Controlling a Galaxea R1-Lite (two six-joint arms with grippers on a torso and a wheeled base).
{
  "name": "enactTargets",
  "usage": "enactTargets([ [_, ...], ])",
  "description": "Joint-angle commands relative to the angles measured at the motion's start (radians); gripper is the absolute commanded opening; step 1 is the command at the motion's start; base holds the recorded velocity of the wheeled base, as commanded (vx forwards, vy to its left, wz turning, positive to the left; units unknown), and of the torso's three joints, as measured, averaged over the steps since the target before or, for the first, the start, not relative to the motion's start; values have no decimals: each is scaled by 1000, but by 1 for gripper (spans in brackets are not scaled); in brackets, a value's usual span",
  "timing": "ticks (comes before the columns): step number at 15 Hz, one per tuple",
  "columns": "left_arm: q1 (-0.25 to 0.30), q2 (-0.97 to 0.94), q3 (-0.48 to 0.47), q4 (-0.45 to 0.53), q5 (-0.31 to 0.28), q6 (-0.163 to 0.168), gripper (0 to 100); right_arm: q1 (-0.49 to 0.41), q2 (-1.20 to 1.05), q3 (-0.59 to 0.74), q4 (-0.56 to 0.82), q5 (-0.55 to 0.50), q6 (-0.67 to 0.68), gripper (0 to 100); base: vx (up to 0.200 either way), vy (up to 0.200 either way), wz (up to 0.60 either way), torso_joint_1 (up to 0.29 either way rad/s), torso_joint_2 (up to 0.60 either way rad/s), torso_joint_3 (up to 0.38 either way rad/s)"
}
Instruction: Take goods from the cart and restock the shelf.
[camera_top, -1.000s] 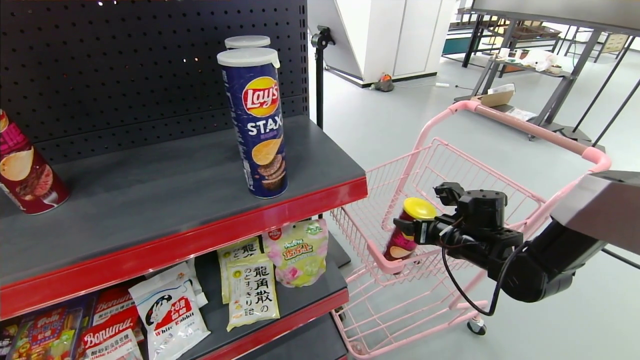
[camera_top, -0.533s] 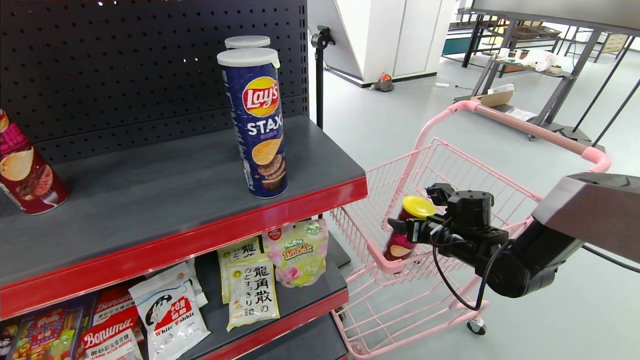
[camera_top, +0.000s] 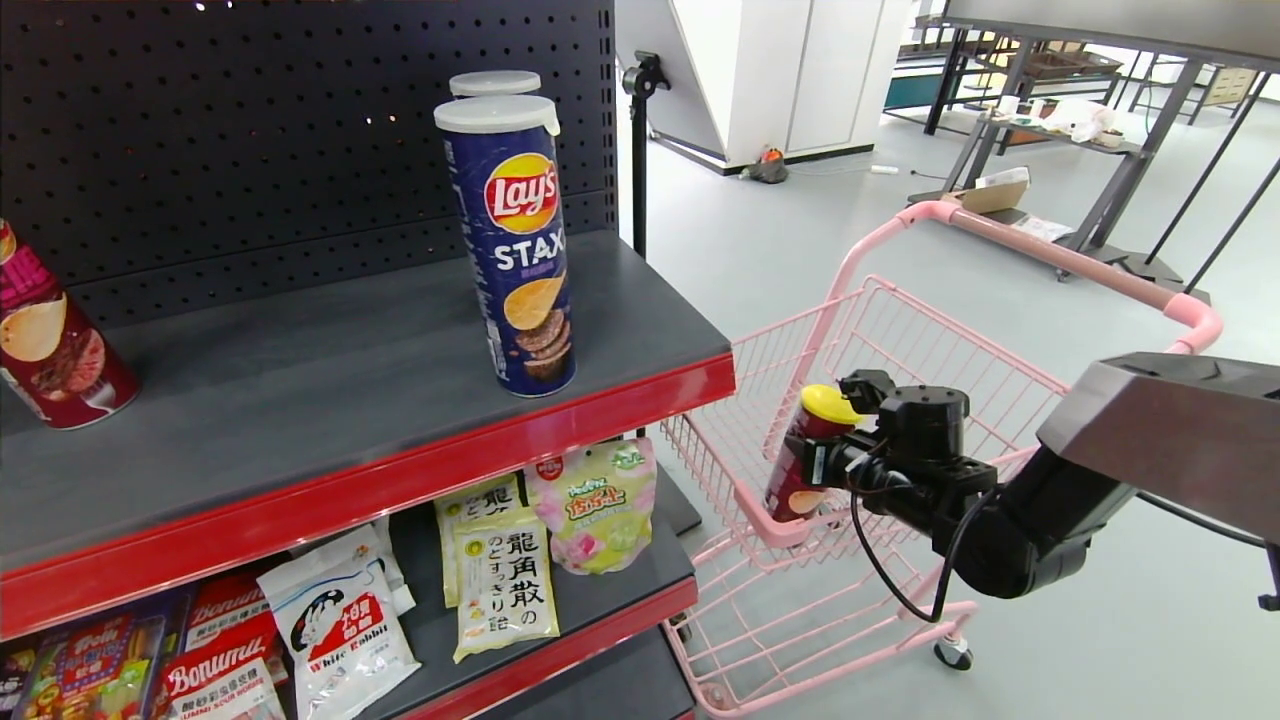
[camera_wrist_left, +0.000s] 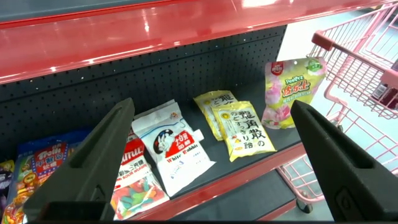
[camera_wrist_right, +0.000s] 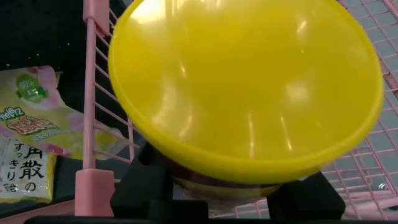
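The left gripper (camera_wrist_left: 211, 106) hangs near the lower shelf (camera_wrist_left: 249, 193), fingers spread wide and holding nothing. To the right, in the pink cart (camera_top: 1000, 235), at the corner nearest the shelves, the right gripper (camera_top: 818, 458) has its fingers closed around the chip can (camera_top: 792, 490) just under its yellow lid (camera_wrist_right: 249, 81). The can leans. It is probably light, stiff cardboard, slick and crushable, so a moderate grip on the body, not the lid, suits it. Farther left, the upper shelf (camera_top: 350, 380) has room beside the tall blue can (camera_top: 515, 250).
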Motion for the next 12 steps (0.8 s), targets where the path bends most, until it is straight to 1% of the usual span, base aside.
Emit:
enactTargets([
  [1,0,0,0,0,0,0,100,6,-1,-1,3,-7,-3,0,0,0,0,0,0,0],
  [4,0,0,0,0,0,0,100,9,-78,-21,20,-38,-25,0,0,0,0,0,0,0],
  [5,0,0,0,0,0,0,100,0,-158,-29,58,-43,-75,0,0,0,0,0,0,0],
  [6,0,0,0,0,0,0,100,-2,-206,-37,92,-41,-92,0,0,0,0,0,0,0],
  [7,0,0,0,0,0,0,100,-5,-290,-66,159,-41,-100,0,0,0,0,0,0,0],
  [9,0,0,0,0,0,0,100,-6,-394,-92,248,-46,-117,0,0,0,0,0,0,0],
  [11,0,0,0,0,0,0,100,-5,-595,-92,418,-60,-164,0,0,0,0,0,0,0],
  [12,0,0,0,0,0,0,100,-2,-695,-84,524,-73,-178,0,0,0,0,0,0,0],
])
